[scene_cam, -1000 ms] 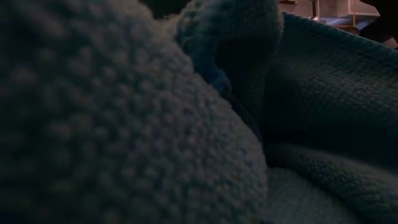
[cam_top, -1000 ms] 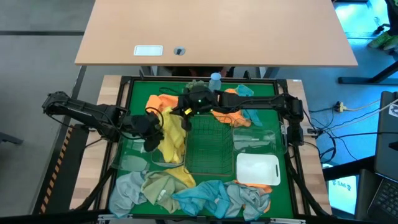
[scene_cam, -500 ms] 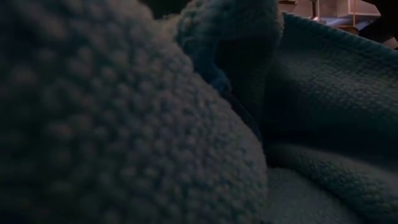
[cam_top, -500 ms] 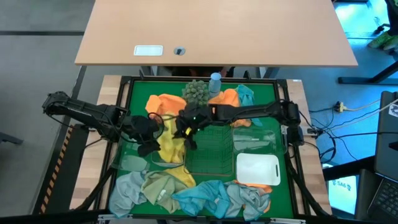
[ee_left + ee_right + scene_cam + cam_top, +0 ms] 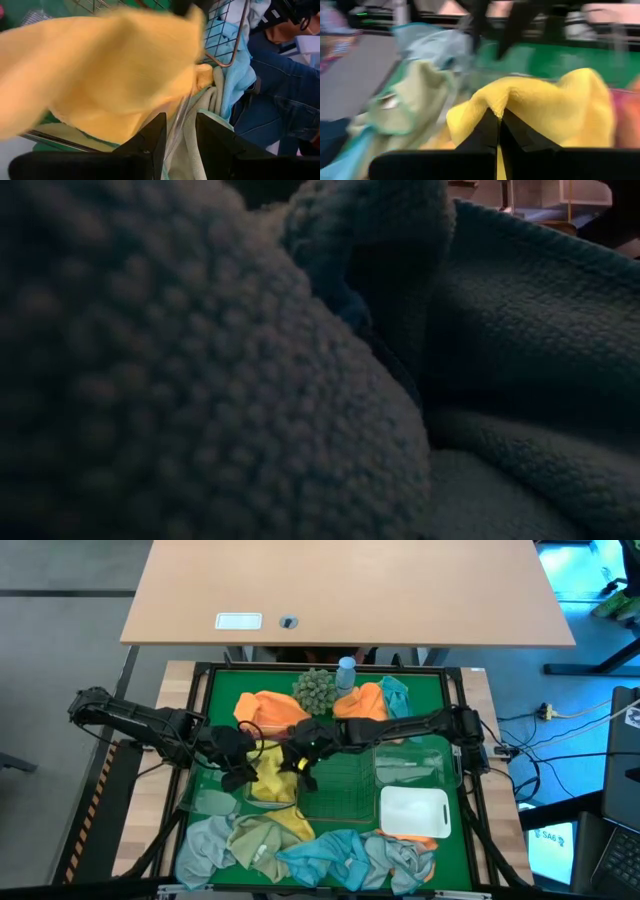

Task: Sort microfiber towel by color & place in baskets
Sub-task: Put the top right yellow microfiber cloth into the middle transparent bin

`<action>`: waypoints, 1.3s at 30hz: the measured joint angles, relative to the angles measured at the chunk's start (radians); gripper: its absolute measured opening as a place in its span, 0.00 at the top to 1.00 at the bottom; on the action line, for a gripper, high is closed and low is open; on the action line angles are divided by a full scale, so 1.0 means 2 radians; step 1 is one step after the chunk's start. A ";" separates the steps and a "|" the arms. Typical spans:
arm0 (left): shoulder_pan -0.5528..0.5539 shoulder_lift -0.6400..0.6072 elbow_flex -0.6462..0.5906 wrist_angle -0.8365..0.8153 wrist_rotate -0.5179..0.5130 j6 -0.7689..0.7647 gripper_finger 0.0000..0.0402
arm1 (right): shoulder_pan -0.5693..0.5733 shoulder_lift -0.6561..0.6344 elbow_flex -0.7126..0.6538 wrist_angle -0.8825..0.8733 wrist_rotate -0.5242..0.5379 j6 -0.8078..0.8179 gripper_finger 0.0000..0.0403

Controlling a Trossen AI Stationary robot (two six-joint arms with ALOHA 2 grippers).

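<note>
A yellow towel (image 5: 268,778) lies bunched over a clear bin (image 5: 262,798) left of the dark wire-mesh basket (image 5: 340,780). My right gripper (image 5: 300,756) reaches in from the table's right and is shut on this towel (image 5: 540,100). My left gripper (image 5: 238,772) stands just left of the towel, open; in its wrist view the yellow towel (image 5: 115,75) hangs beyond its fingers (image 5: 179,120). Another clear bin (image 5: 410,762) and the white bin (image 5: 413,810) sit right of the mesh basket. Orange towels (image 5: 268,706) lie at the far side. My right gripper (image 5: 497,131) pinches a raised fold of the yellow towel (image 5: 495,102) between its two shut fingers. The cloth bulges up on both sides of the fingertips. The rest of the towel rests on the clear bin and on the towels below.
A grey-green spiky ball (image 5: 315,686) and small blue bottle (image 5: 346,670) stand at the far edge beside a teal towel (image 5: 395,692). Grey, pale green and blue towels (image 5: 330,854) pile along the near edge. A blue towel (image 5: 300,380) blocks the low view.
My right gripper has moved from over the far orange towels toward the near edge, ending beside my left gripper. The yellow towel's far end came with it, and the towel is now bunched shorter over the clear bin. My left gripper shifted slightly toward the near edge.
</note>
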 joint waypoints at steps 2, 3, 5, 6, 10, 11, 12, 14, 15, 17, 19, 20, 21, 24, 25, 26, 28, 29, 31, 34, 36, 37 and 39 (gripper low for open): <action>0.000 0.000 0.000 0.000 0.000 0.000 0.75 | -0.007 0.000 0.000 -0.001 0.032 0.000 0.99; 0.000 0.000 0.000 0.000 0.000 0.000 0.75 | -0.009 0.000 0.000 -0.003 0.039 0.000 0.99; 0.000 0.000 0.000 0.000 -0.002 0.000 0.75 | -0.015 0.005 0.000 -0.013 0.049 0.001 0.99; 0.000 0.000 0.000 0.000 -0.004 -0.001 0.75 | -0.016 0.007 0.000 -0.027 0.049 0.003 0.99; 0.000 0.000 0.000 -0.001 -0.008 -0.001 0.75 | -0.015 0.019 0.000 -0.069 0.061 0.002 0.98; 0.000 0.000 0.000 -0.001 -0.008 -0.001 0.75 | -0.015 0.020 0.000 -0.071 0.062 0.001 0.98; 0.000 0.000 0.000 0.000 -0.008 -0.001 0.75 | -0.015 0.021 0.000 -0.074 0.064 0.001 0.98; 0.000 0.000 0.000 -0.001 -0.009 -0.001 0.75 | -0.015 0.020 0.000 -0.083 0.064 0.001 0.98; 0.000 0.000 0.000 0.000 -0.009 0.000 0.75 | -0.014 0.020 0.000 -0.086 0.063 0.001 0.98; 0.000 0.000 0.000 0.000 -0.009 0.000 0.75 | -0.014 0.020 0.000 -0.095 0.059 0.001 0.98; 0.000 0.000 0.000 0.000 -0.009 0.000 0.75 | -0.015 0.020 0.000 -0.099 0.056 0.001 0.98; 0.000 0.000 0.000 0.000 -0.010 0.000 0.75 | -0.015 0.020 0.000 -0.105 0.056 0.001 0.98; 0.000 0.000 0.000 0.000 -0.010 0.000 0.75 | -0.015 0.020 0.000 -0.109 0.056 0.002 0.98; 0.000 0.000 0.000 0.000 -0.012 0.000 0.75 | -0.015 0.019 0.000 -0.124 0.056 0.022 0.98; 0.000 0.000 0.000 0.000 -0.012 0.000 0.75 | -0.015 0.018 0.000 -0.130 0.055 0.028 0.98; 0.000 0.000 0.000 0.000 -0.012 0.000 0.75 | -0.015 0.018 0.000 -0.133 0.055 0.030 0.98; 0.000 0.000 0.000 0.000 -0.012 0.000 0.75 | -0.015 0.018 0.001 -0.133 0.055 0.030 0.98; 0.000 0.000 0.000 0.000 -0.012 0.000 0.75 | -0.015 0.018 0.001 -0.132 0.055 0.030 0.98; 0.000 0.000 0.000 0.000 -0.012 0.000 0.75 | -0.015 0.018 0.001 -0.128 0.041 0.030 0.98; 0.000 0.000 0.000 0.000 -0.012 0.000 0.75 | -0.015 0.018 0.000 -0.112 0.016 0.029 0.98; 0.000 0.000 0.000 0.000 -0.013 0.000 0.75 | -0.014 0.018 0.000 -0.096 0.018 0.028 0.98; 0.000 0.000 0.000 0.000 -0.013 0.000 0.75 | -0.014 0.018 0.000 -0.087 0.023 0.028 0.98; 0.000 0.000 0.000 0.000 -0.013 0.000 0.75 | -0.014 0.018 0.000 -0.067 0.035 0.027 0.98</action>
